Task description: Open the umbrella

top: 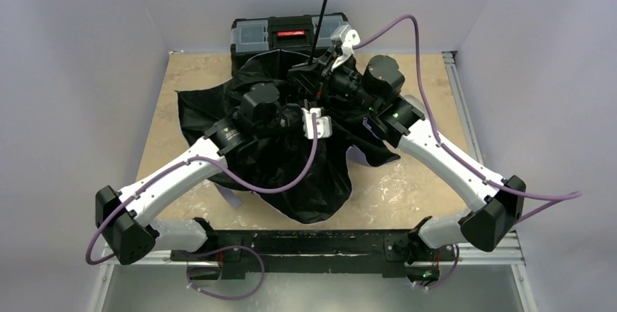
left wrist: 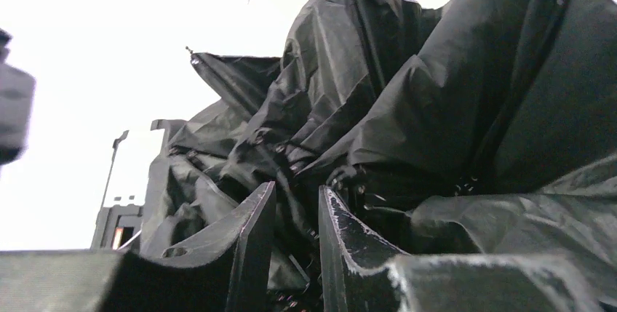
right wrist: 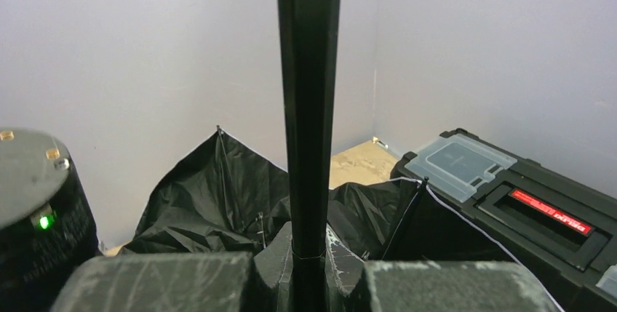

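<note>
Presently, my right gripper (right wrist: 308, 238) clamped the thin black metal shaft (right wrist: 308, 94) of the black-lined umbrella (top: 314, 197); my left gripper's (left wrist: 297, 194) grip, beside that shaft, was indeterminable. Next: spread it fully.

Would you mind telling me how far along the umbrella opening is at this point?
Done: the umbrella lies lining up, partly spread, its shaft standing up. In hand: the right gripper clamps the shaft; the left gripper is in among the black folds near the middle. Left: the fabric is slack and crumpled, not yet pushed taut.
</note>
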Motion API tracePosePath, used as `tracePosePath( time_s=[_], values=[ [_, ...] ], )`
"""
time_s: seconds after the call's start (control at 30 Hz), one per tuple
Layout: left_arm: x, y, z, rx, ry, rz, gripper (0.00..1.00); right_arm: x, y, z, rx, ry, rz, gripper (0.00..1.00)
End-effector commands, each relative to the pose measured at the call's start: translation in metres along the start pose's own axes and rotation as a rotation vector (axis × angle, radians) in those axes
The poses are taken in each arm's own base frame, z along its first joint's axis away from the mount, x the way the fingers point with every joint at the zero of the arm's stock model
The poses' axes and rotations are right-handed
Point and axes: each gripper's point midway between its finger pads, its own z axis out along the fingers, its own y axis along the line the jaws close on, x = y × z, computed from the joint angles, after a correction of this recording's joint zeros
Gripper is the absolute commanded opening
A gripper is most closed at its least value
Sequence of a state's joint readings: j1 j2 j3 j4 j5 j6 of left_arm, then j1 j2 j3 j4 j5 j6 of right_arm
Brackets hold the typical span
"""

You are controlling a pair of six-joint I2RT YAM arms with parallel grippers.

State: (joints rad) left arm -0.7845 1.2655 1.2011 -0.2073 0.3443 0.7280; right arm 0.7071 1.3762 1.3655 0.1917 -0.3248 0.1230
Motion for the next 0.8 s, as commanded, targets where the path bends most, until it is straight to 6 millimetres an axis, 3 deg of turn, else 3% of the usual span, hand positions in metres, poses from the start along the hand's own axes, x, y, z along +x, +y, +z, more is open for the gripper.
tracePosePath(
  time_s=[0.0,0.23,0.37,0.47,0.53,0.6,0.77],
  values=[
    [-0.016,-0.011,0.013,0.045,-0.106,0.085,0.29,-0.06,0.007,0.003,0.003,-0.153,0.023,0.0],
    [-0.003,-0.068,0.025,0.308,-0.118,0.039,0.3,-0.068,0.011,0.007,-0.027,-0.171,0.007,0.0],
    [-0.004,-0.083,0.016,0.394,-0.103,-0.005,0.44,-0.07,0.013,0.006,-0.039,-0.182,-0.028,0.0],
    [-0.028,-0.062,-0.001,0.31,-0.149,-0.075,0.54,-0.066,0.015,0.001,-0.056,-0.174,-0.095,0.0],
    [-0.063,-0.035,-0.031,0.229,-0.259,-0.157,0.57,-0.061,0.013,-0.003,-0.05,-0.161,-0.142,0.0],
    [-0.083,-0.013,-0.056,0.173,-0.31,-0.191,0.58,-0.06,0.01,-0.006,-0.037,-0.151,-0.151,0.0],
    [-0.075,0.017,-0.097,0.055,-0.245,-0.297,0.5,-0.064,0.011,-0.013,-0.037,-0.157,-0.133,0.0]
  ],
)
